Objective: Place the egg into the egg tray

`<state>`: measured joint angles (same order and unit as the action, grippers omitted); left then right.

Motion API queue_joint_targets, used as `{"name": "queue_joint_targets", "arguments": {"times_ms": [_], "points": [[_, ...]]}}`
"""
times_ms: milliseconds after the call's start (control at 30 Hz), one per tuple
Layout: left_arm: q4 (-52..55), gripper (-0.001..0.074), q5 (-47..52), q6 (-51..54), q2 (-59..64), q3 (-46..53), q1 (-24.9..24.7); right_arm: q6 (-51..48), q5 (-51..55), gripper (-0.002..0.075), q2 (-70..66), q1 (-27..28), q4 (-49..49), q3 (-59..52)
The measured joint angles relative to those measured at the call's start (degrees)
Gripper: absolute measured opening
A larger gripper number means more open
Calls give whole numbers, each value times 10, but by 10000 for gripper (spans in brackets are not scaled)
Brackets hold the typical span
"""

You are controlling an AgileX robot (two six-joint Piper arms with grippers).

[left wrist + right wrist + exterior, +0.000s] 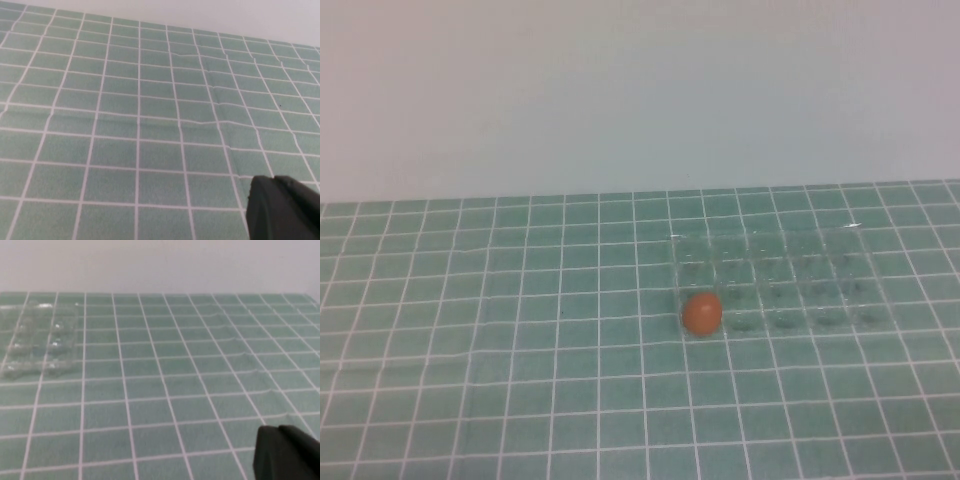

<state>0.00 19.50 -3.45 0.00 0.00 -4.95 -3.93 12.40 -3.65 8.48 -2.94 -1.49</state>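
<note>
The orange-brown egg (pixel 702 313) rests at the near-left corner of the clear egg tray (pixel 820 262), inside its outline and seemingly in the corner cup. The tray lies right of centre on the green tiled mat. Part of the tray also shows in the right wrist view (pixel 37 340); the egg is out of that view. Neither arm shows in the high view. My left gripper (pixel 274 181) shows only as dark fingertips pressed together above bare tiles, with nothing between them. My right gripper (pixel 278 430) looks the same, shut and empty, well away from the tray.
The green tiled mat (pixel 520 350) covers the table, with slight wrinkles in it. A plain white wall (pixel 640 90) rises behind the mat's far edge. Nothing else stands on the mat.
</note>
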Motion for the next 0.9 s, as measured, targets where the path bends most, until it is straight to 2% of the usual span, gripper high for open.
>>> {"name": "queue_joint_targets", "arguments": {"times_ms": [133, 900], "points": [[0, -1, 0, 0, 0, 0, 0, 0, 80, 0, 39, 0, 7, -1], [0, -1, 0, 0, 0, 0, 0, 0, 87, 0, 44, 0, 7, 0]]}}
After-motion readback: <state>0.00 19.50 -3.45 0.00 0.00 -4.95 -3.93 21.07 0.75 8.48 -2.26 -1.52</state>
